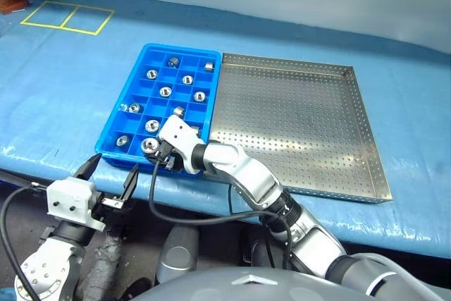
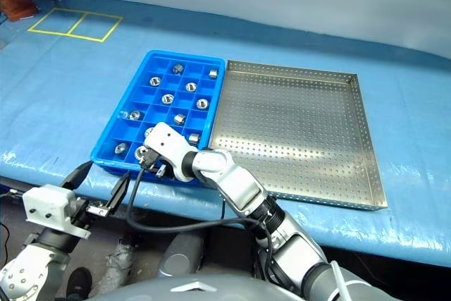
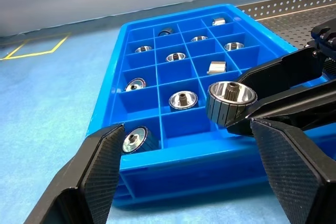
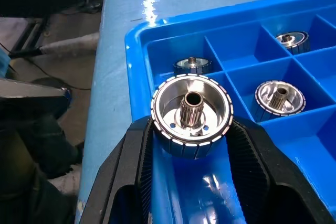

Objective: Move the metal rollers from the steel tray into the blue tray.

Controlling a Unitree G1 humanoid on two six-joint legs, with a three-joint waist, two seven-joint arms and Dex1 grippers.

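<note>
A metal roller (image 4: 192, 116) is clamped between the two black fingers of the right gripper (image 1: 156, 151), which is held over the near row of the blue tray (image 1: 113, 126), to the right of the left corner compartment. From the right wrist, the roller's hollow centre post and ribbed outer rim are seen, detail that is lost from the head camera, where it appears as a small bright disc. The left gripper (image 1: 113, 176) is held off the near edge of the table (image 1: 63, 96), short of the blue tray, its fingers spread wide with nothing between them. Through the left wrist camera the held roller and the right gripper's fingers are seen from the side. Other metal rollers (image 1: 165, 91) are spread singly among the compartments. From the head camera the steel tray (image 1: 366, 139) is seen touching the blue tray's right side, its perforated floor bare
</note>
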